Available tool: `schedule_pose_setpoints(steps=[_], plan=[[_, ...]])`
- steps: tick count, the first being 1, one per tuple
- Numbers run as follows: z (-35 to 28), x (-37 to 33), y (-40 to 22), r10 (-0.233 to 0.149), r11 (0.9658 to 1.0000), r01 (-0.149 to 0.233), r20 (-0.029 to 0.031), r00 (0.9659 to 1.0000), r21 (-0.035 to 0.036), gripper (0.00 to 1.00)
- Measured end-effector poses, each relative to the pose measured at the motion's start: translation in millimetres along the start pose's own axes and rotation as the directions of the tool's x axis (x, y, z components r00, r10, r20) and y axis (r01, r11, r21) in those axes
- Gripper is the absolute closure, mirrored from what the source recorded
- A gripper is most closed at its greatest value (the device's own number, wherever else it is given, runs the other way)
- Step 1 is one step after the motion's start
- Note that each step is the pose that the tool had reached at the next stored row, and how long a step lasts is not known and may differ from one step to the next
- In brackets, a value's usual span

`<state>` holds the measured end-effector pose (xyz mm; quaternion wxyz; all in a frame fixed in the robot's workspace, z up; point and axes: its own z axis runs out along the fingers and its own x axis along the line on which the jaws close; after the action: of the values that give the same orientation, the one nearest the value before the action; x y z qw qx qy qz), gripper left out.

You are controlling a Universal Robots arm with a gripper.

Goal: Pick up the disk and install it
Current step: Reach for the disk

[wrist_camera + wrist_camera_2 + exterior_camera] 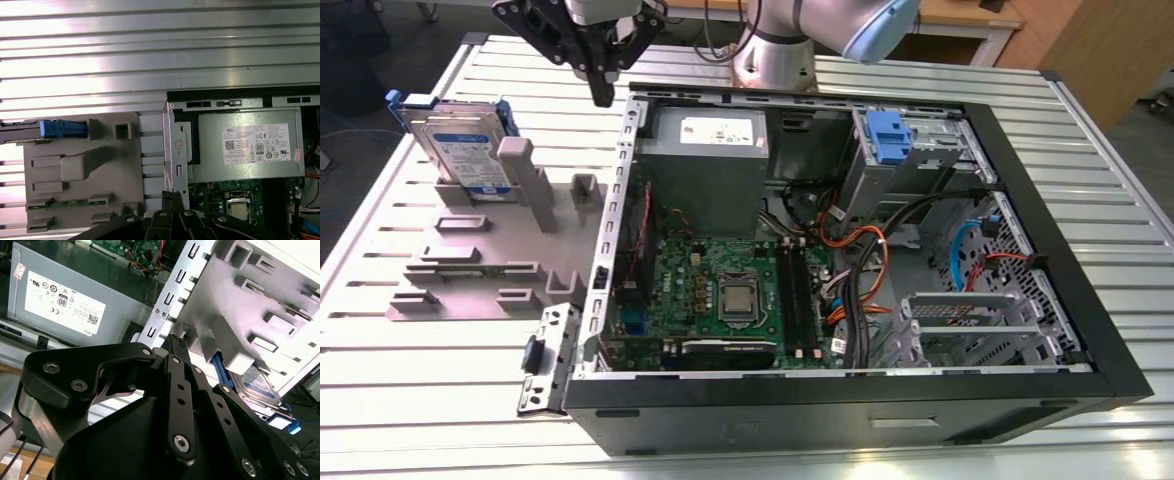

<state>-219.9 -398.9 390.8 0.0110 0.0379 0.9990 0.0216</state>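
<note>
Your gripper (603,96) hangs at the top of the exterior view, left of centre, black fingers (600,72) pointing down, pressed together, holding nothing. Your arm (774,55) stands just right of it.

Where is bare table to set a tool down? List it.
Bare table: below the grey holder block in the exterior view, and at the exterior view's right of the computer case. Crowded: the cabled case interior, the holder carrying the disk.

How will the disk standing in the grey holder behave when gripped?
Likely stiff: the disk is a flat, metal-looking slab. Probably heavy for its size. Standing on edge in the grey holder, it may tilt if nudged sideways.
</note>
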Motion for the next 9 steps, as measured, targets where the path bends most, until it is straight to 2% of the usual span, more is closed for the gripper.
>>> schedule_pose_setpoints(steps=[9], plan=[[0.0, 7.3, 0.9, 0.000, 1.0000, 0.000, -0.0003, 1.0000, 0.0001, 0.89]])
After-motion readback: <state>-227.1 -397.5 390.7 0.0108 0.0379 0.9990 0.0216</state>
